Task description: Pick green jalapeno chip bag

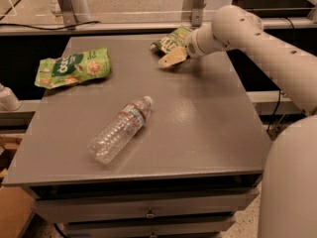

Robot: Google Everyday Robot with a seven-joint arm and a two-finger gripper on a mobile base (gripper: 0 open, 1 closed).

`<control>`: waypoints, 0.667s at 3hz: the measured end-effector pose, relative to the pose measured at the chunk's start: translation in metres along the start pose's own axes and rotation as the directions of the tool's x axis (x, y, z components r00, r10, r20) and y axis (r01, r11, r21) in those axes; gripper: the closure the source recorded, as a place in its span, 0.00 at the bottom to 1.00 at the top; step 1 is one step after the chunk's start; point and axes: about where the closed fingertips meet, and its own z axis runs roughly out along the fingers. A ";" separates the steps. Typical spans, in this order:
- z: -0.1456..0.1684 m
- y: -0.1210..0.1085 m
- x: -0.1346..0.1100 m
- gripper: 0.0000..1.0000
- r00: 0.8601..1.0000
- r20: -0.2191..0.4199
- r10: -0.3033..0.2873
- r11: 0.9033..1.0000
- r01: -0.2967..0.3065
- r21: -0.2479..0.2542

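Observation:
The green jalapeno chip bag [170, 40] is a small crinkled olive-green bag with pale lettering. It lies at the far right of the grey table [198, 128]. My gripper [171, 59] reaches in from the right on the white arm [247, 38]. It sits low over the table, just in front of the bag's near edge and partly covering it. I cannot tell whether it touches the bag.
A larger bright lime-green bag [73, 67] lies at the far left of the table. A clear plastic bottle [120, 129] lies on its side in the middle. My white body [290, 182] fills the lower right corner. A metal frame [69, 4] stands behind the table.

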 end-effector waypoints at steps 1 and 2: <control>0.004 0.001 0.001 0.16 1.000 0.023 0.005 1.000 -0.005 -0.004; -0.006 0.001 0.003 0.39 0.999 0.038 -0.013 1.000 0.013 0.009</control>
